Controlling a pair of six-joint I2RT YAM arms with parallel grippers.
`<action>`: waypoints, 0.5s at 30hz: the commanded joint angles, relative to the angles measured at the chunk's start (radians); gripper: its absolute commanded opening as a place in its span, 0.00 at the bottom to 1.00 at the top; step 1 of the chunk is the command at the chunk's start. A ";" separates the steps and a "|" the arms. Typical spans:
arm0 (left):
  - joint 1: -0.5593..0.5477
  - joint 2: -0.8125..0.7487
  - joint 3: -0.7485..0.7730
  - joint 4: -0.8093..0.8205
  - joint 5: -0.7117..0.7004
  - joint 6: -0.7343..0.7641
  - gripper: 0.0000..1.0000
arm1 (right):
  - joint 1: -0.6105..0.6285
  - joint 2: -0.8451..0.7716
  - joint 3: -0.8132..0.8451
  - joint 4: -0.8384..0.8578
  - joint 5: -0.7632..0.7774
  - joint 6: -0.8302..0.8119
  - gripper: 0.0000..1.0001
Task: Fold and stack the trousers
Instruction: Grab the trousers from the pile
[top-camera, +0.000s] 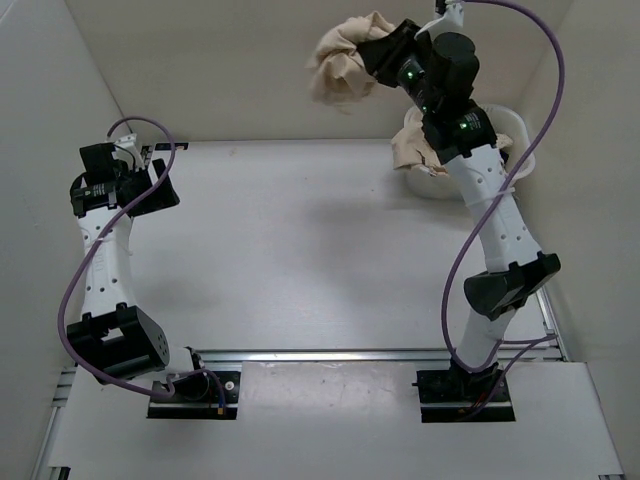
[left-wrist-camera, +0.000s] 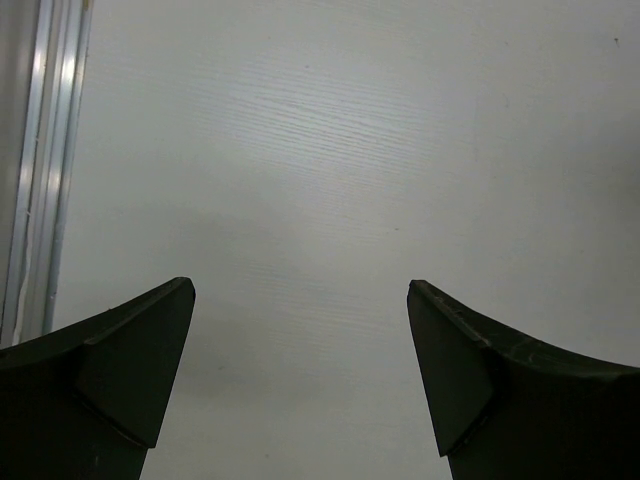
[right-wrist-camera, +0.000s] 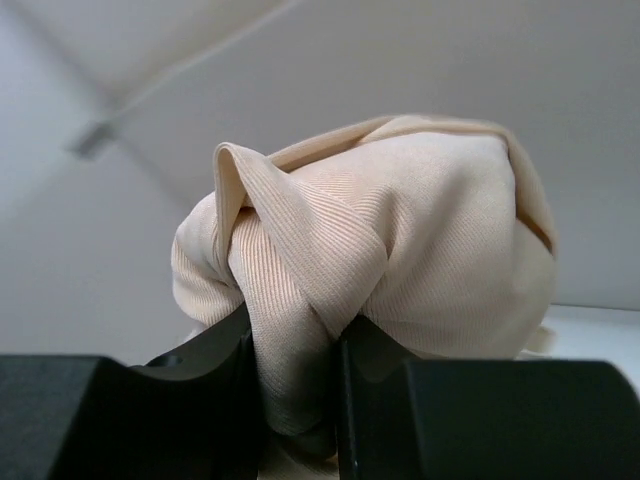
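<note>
**A:** Where are the trousers?

**B:** Bunched into a wrinkled beige ball and lifted clear of the white basket, up and to the left of it, in front of the back wall. In the right wrist view the trousers fill the middle as a rounded bundle, with one fold running down between the fingers.

**A:** So the right gripper has them?

**B:** Yes. The right gripper is pinched tight on that fold, with cloth squeezed between its two black fingers.

**A:** Is anything in the basket?

**B:** More beige cloth spills over the basket's left rim. The right arm crosses in front of it, so I cannot tell whether it joins the lifted bundle.

**A:** And the left gripper?

**B:** Far to the left of the basket, well above the table. In its own camera the left gripper has its fingers spread wide apart, with only bare table between them. A metal rail runs along the side away from the basket.
</note>
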 joint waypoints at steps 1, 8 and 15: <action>0.006 -0.004 0.007 0.034 -0.061 0.000 1.00 | -0.006 0.053 -0.075 0.258 -0.227 0.387 0.00; 0.006 0.073 0.100 0.044 -0.070 0.000 1.00 | -0.006 0.066 -0.422 -0.050 -0.420 0.368 0.19; -0.028 0.103 0.099 0.044 -0.091 0.000 1.00 | -0.033 0.156 -0.640 -0.800 -0.347 -0.241 0.86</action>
